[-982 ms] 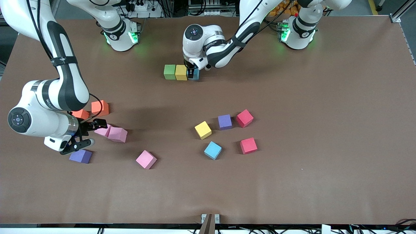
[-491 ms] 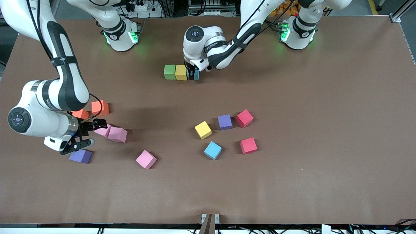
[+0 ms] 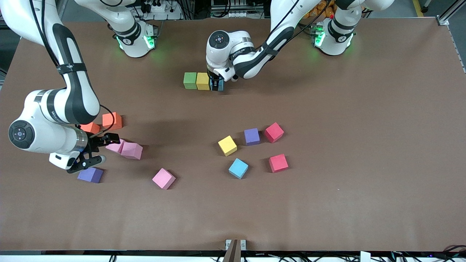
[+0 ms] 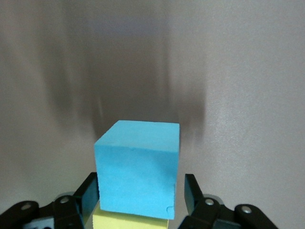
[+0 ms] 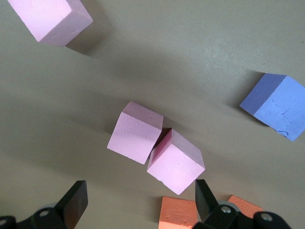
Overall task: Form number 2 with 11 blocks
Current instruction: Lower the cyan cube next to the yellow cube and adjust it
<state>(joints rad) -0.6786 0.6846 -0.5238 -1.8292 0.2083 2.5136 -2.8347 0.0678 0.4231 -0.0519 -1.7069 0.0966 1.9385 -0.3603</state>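
A row of three blocks lies near the robots' bases: green, yellow and light blue. My left gripper stands down around the light blue block, which rests on the table against the yellow one. Its fingers are slightly apart from the cube, so it is open. My right gripper hangs open and empty over two touching pink blocks, with two orange blocks beside them.
Loose blocks lie on the brown table: a purple one and a pink one toward the right arm's end. In the middle lie yellow, purple, light blue and two red blocks.
The left arm's wrist has shifted slightly over the row. No block has moved, and the right arm is still.
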